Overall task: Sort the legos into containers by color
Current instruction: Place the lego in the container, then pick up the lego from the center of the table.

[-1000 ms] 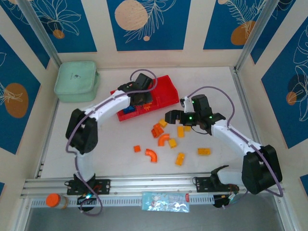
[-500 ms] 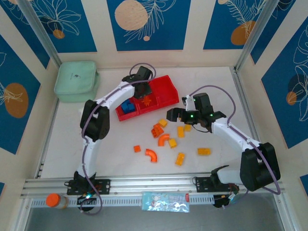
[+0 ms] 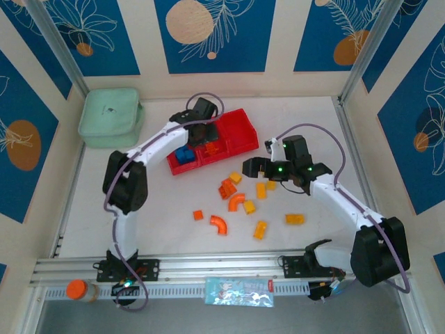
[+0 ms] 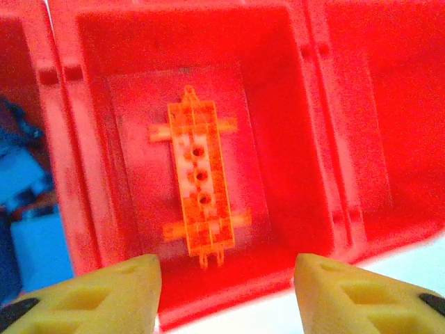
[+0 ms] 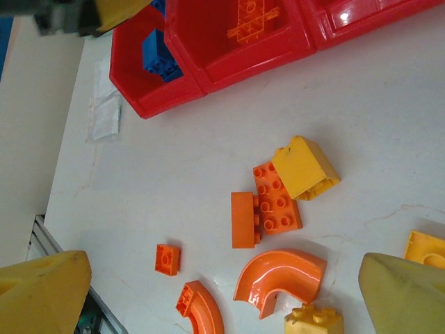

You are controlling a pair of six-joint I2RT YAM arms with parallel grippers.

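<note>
From above, the left end effector (image 3: 201,131) hangs over the red tray (image 3: 240,125), and loose legos (image 3: 236,202) dot the surface (image 3: 163,212). Its wrist camera shows it parted and empty, with an orange lego (image 4: 201,184) lying in the middle compartment. The right end effector (image 5: 224,278), spread wide, hovers above the loose ones.

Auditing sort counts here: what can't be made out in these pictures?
Blue legos, left wrist view: blurred, cut off by the left edge; count unclear.
Right compartment, right wrist view: cut off by the top edge; contents unclear.
Yellow lego, right wrist view: cut off by the right edge; shape unclear.
</note>
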